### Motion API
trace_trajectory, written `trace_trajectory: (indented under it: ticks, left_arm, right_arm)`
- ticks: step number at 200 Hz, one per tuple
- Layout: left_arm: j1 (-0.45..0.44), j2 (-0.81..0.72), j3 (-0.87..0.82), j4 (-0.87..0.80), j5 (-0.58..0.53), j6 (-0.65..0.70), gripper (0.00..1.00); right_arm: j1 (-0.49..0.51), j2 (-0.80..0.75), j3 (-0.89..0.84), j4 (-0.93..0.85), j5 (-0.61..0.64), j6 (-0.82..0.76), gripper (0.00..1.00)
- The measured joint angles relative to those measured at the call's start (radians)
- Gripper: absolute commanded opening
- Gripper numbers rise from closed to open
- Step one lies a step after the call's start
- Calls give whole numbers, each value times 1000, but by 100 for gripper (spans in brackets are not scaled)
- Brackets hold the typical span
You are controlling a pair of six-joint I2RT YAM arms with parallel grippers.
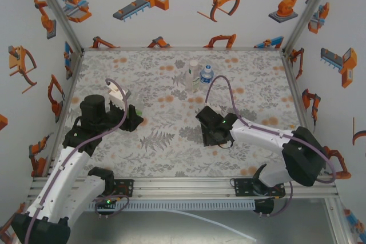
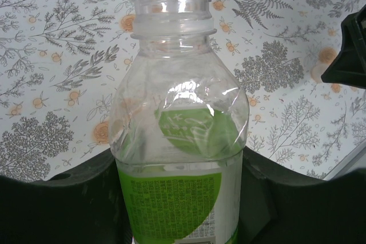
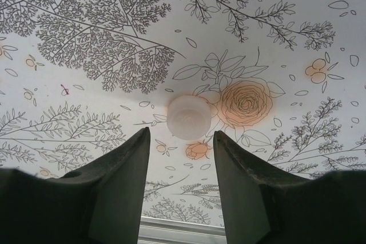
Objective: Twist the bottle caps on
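We see the floral-printed surface (image 1: 171, 147) carrying everything. Over its left side, the left end effector (image 2: 180, 195) is clamped tight on the green-labelled bottle (image 2: 180, 112). Its fingers press the labelled body from both sides, and the threaded neck is uncapped. Nearer the middle, the right end effector (image 3: 180, 135) is partly open and has hold of nothing. Toward the far edge, well apart from both arms, the white-labelled bottle (image 1: 193, 75) and the squat blue-labelled bottle (image 1: 206, 75) stand upright just beside each other. Smallest, a white bottle cap (image 3: 189, 117) lies flat on the surface just ahead of the gap between the right fingers, touching neither.
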Motion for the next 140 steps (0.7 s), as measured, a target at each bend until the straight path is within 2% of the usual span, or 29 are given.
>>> trace_trajectory:
  ticks: [140]
  left_arm:
    - [-16, 6, 0, -1, -2, 3, 9]
  right_arm:
    - [-37, 58, 0, 33, -29, 0, 44]
